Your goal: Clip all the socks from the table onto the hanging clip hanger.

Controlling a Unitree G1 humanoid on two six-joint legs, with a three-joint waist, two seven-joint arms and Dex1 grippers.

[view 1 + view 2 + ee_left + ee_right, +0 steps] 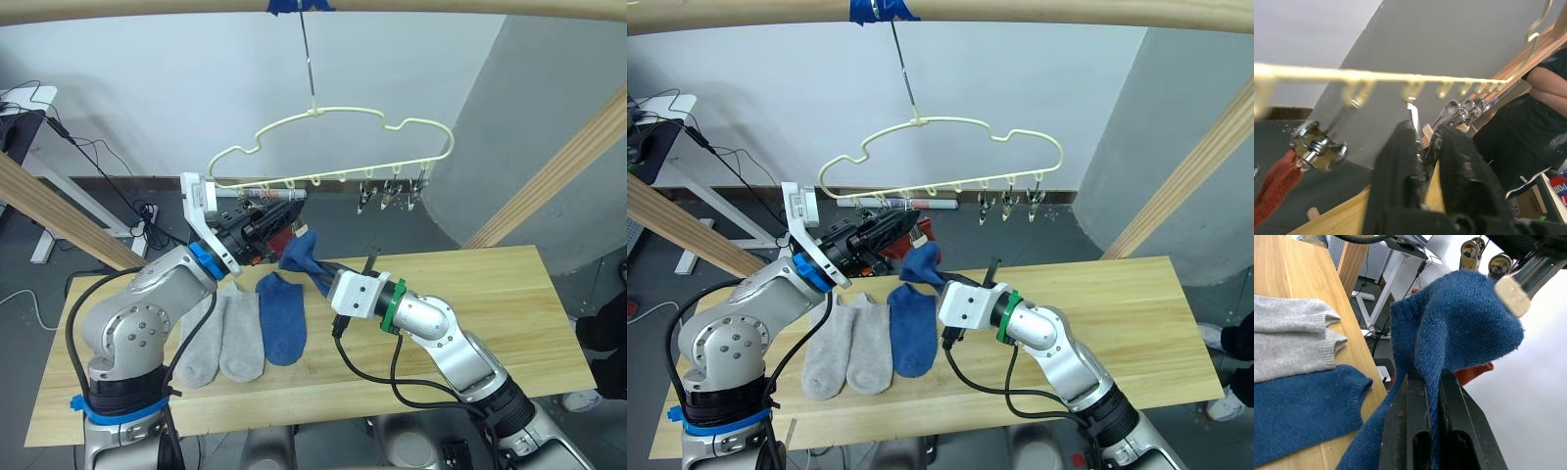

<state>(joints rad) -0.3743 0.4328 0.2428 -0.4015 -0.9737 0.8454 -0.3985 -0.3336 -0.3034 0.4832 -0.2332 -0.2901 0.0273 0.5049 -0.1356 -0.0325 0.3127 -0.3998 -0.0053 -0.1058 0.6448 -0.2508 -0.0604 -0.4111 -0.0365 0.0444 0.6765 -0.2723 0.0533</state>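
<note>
The right gripper (pixel 1432 382) is clamped on a blue sock (pixel 1459 323), holding it up above the tabletop (pixel 470 294) just below the pale yellow clip hanger (pixel 333 147). The left gripper (pixel 1422 142) is raised to the hanger's bottom bar near its left end; its two black fingers (pixel 1396 166) stand a little apart with a metal clip (pixel 1432 147) between them, but whether they press the clip cannot be told. Just beside that gripper, a dark red sock (pixel 1276 181) hangs from another metal clip (pixel 1315 147). The hanger hangs by its thin metal hook (pixel 307 59) from a wooden pole (pixel 441 6) marked with blue tape (pixel 299 5). Three more clips (pixel 392 196) dangle free toward the hanger's right end. On the tabletop, two light grey socks (pixel 220 338) lie side by side, touching, with a second blue sock (pixel 282 318) just beside them on their right.
</note>
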